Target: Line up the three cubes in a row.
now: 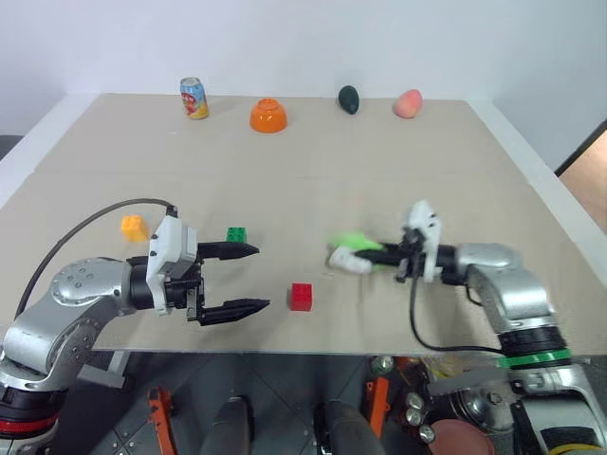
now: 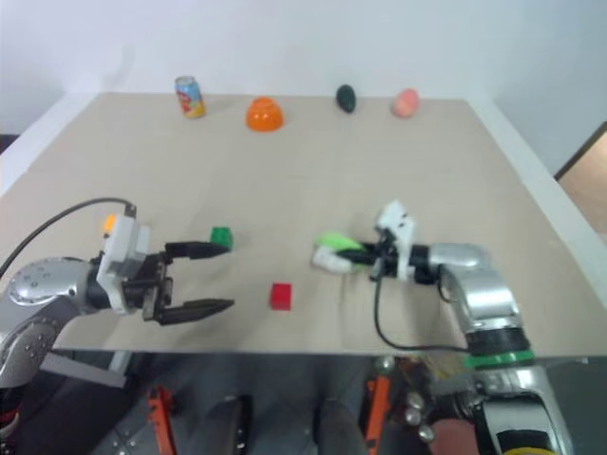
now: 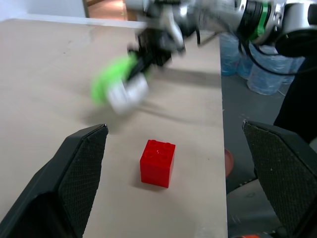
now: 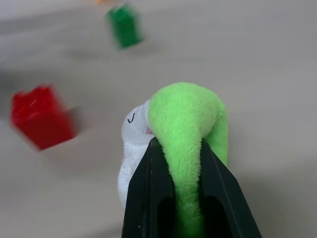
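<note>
On the beige table (image 1: 313, 180), the small red studded plastic block (image 1: 302, 296) is seen near the front edge, roughly midway between the two arms. The small green studded plastic block (image 1: 236, 234) lies to its left and a little farther back, and the small yellow-orange studded plastic block (image 1: 134, 227) is set further left still, well apart from the red one. The three blocks are not lined up.

The left gripper (image 1: 251, 278) is held level over the table, pointing toward the right, with its two black fingers spread wide and nothing between them; the green block lies just behind its upper fingertip, and the red block is seen ahead in the left wrist view.

The right gripper (image 1: 375, 256) is clamped on the soft white mushroom toy with a bright green plush cap (image 1: 351, 252), gripped by the cap's edge and held to the right of the red block.

Along the far edge, a printed drink can (image 1: 194, 98), an orange bowl turned upside down (image 1: 268, 116), a dark green egg-shaped object (image 1: 349, 99) and a pink peach-like fruit (image 1: 408, 103) are ranged.
</note>
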Robot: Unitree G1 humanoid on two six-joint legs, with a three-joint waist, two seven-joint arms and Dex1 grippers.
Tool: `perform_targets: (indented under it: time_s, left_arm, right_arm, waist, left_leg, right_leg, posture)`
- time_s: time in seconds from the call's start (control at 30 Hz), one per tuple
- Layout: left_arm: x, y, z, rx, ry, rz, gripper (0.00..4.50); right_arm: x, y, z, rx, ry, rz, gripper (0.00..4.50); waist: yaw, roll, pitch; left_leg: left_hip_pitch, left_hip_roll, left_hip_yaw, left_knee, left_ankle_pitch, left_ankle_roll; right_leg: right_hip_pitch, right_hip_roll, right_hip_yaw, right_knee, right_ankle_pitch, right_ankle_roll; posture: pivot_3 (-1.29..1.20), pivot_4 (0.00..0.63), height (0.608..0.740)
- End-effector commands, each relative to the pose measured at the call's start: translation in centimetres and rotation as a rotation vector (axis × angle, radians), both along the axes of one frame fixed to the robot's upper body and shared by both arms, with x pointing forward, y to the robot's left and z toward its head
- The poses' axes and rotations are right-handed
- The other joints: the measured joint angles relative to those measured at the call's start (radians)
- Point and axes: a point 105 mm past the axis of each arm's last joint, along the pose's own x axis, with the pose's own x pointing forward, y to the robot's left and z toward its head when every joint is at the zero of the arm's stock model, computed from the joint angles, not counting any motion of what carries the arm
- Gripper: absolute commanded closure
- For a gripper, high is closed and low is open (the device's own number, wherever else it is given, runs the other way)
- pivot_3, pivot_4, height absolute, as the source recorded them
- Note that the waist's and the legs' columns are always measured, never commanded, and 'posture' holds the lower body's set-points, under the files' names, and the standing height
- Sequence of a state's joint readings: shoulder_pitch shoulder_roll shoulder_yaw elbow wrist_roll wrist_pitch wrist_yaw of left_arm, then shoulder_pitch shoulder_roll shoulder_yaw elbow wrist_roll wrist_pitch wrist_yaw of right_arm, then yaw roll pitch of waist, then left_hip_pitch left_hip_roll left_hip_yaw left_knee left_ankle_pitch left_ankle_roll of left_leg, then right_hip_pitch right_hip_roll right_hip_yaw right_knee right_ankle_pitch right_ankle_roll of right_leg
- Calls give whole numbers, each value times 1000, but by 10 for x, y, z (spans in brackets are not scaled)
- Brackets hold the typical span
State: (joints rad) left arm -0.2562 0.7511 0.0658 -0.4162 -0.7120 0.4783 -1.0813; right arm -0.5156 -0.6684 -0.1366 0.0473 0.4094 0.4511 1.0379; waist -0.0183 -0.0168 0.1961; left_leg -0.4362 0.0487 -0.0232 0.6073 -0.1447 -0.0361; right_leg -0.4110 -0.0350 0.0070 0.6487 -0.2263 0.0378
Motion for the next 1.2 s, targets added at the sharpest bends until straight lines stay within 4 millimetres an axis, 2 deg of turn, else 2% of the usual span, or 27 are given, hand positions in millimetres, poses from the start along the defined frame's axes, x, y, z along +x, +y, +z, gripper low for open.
perform_targets:
  time_s: [0.03,0.13,0.27,0.3,0.47,0.67,0.87,1.03,1.1,1.2]
  left_arm:
    - [1,-5,4,-20,-20,-32,0]
    - [0,-9,4,-47,-4,-57,0]
    - [3,-10,3,-47,-1,-64,0]
    - [3,-10,3,-49,0,-65,0]
    - [4,-11,-1,-52,18,-74,0]
    - [2,-14,-5,-60,38,-78,0]
    - [0,-13,-8,-67,58,-69,0]
    - [-2,-8,-7,-79,74,-49,0]
    - [-2,-4,-9,-72,73,-33,0]
    - [0,4,-11,-62,72,-3,0]
  right_arm:
    - [-4,-37,50,74,-174,-191,4478]
    - [8,-55,38,39,-171,-360,4478]
    - [35,-77,16,14,-168,-637,4478]
    - [40,-81,12,19,-163,-682,3692]
    - [50,-82,7,45,-197,-750,2055]
    - [55,-87,16,99,-234,-802,45]
    - [57,-86,25,143,-238,-815,45]
    - [53,-76,45,192,-287,-759,45]
    - [48,-66,52,206,-300,-679,45]
    - [36,-39,53,169,-275,-495,45]
  waist:
    - [0,0,0]
    - [-1,-1,-1]
    - [-8,-1,-1]
    - [-8,-1,-1]
    - [-8,-1,0]
    - [-8,-1,0]
    - [-8,-1,0]
    - [-8,-1,0]
    - [-8,-1,0]
    - [-8,-1,0]
  left_leg:
    - [0,0,0,0,0,0]
    - [0,0,0,0,0,0]
    - [3,1,3,0,0,0]
    - [4,1,4,0,0,0]
    - [3,1,6,0,0,1]
    - [1,1,7,0,0,1]
    - [-1,1,7,-1,0,1]
    - [-1,3,8,0,0,1]
    - [-1,3,9,0,0,1]
    - [-1,4,10,-1,0,1]
  right_leg:
    - [0,0,0,0,0,0]
    - [0,1,1,0,0,0]
    - [0,2,5,0,1,-1]
    - [0,2,6,0,2,-1]
    - [-1,3,10,0,3,0]
    - [-4,4,12,0,4,2]
    - [-6,4,13,0,4,2]
    - [-6,5,14,0,5,2]
    - [-7,6,14,0,5,2]
    - [-8,6,16,0,5,2]
  posture:
    - [0,150,738]
    - [0,150,738]
    - [0,150,738]
    - [0,150,738]
    - [0,150,738]
    - [0,150,738]
    - [0,150,738]
    - [0,150,738]
    - [0,150,738]
    - [0,150,738]
